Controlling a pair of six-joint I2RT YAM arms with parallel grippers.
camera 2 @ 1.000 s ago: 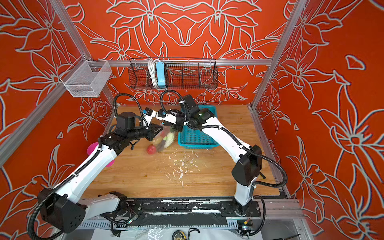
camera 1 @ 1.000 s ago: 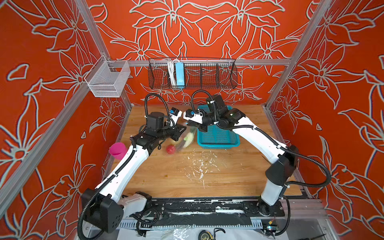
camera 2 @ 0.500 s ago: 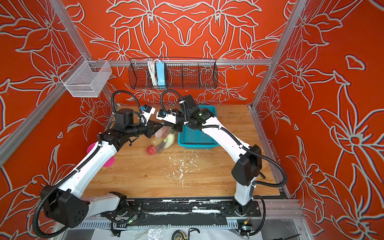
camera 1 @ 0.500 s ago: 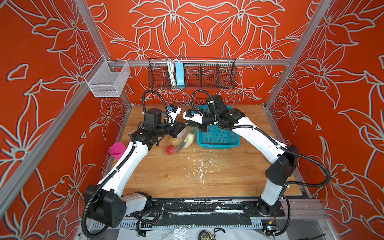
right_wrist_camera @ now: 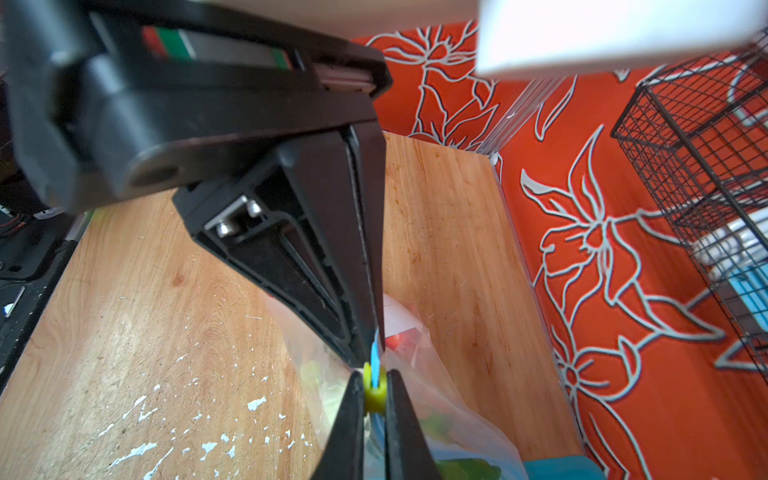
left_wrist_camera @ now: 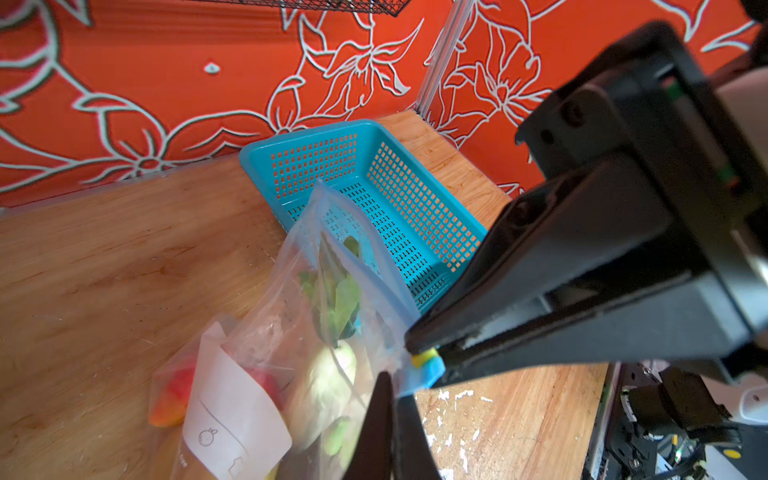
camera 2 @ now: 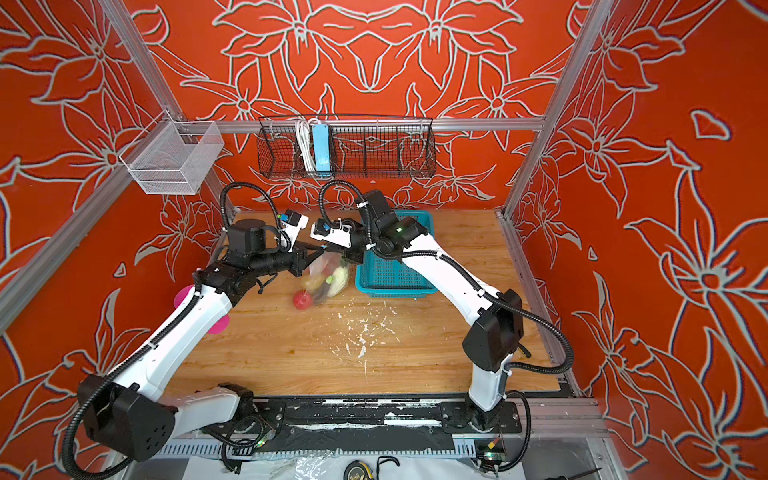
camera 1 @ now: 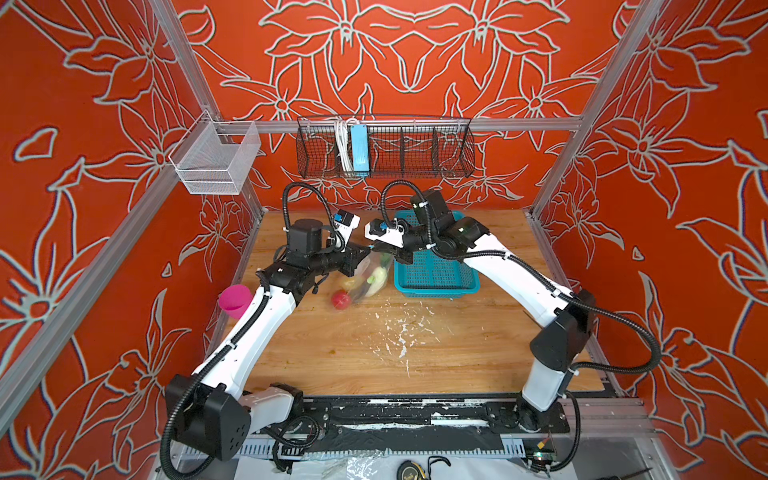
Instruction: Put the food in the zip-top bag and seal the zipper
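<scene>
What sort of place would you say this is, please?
Probably a robot test cell: an aluminium frame with orange floral panels encloses a wooden tabletop, and the left arm and right arm hold a zip-top bag of toy food.

Wooden table with basket, bag and cup

The light wood table (camera 1: 457, 357) carries a teal perforated basket (camera 1: 436, 287) toward its back. Just beside it, the lower end of a clear zip-top bag (camera 1: 368, 282) of toy produce rests on the wood. White flecks (camera 1: 400, 332) mark the middle, and a pink cup (camera 1: 234, 300) sits at the left edge.
</scene>
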